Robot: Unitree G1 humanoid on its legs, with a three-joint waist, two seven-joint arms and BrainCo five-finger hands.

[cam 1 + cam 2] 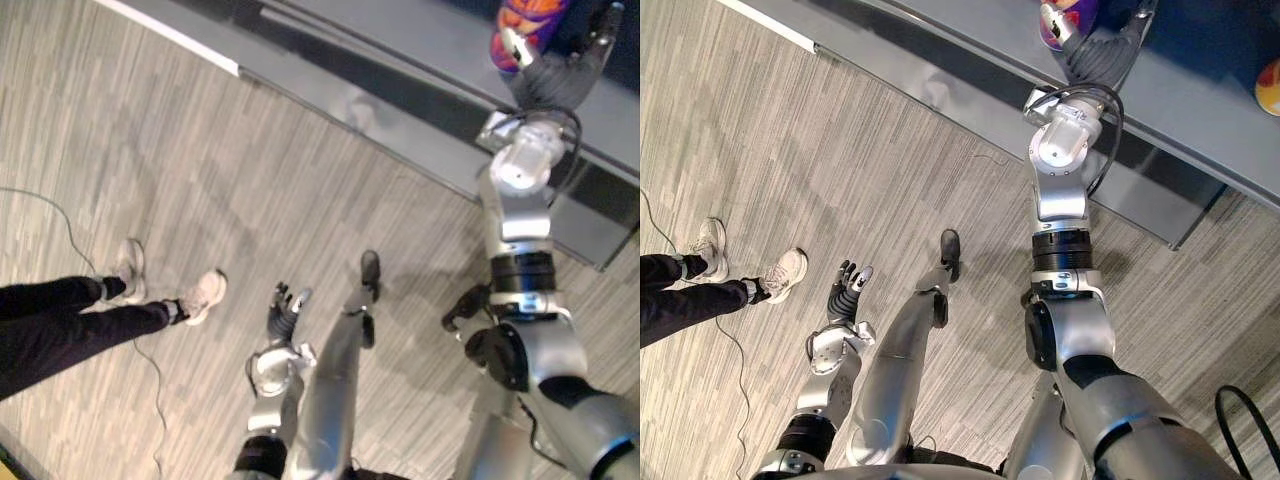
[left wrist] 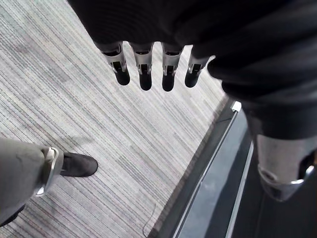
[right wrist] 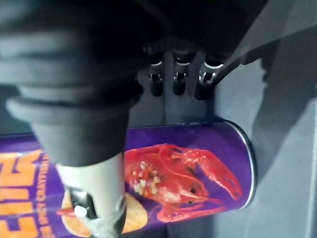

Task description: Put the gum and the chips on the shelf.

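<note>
Chips (image 3: 188,168) look light, stiff, slick, apt to roll: grip mid-tube. Right hand (image 1: 556,78), upper right, spread over them; left hand (image 1: 846,291) slack.

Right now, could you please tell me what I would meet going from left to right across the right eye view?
Person's shoes → left hand, open → chips can standing on the shelf → orange object at the right edge.

chips can (image 3: 188,173) on shelf (image 1: 1200,110), by right hand (image 1: 560,75) | left hand (image 1: 847,290) over floor (image 1: 200,150) | person's legs (image 1: 60,325) at left
</note>
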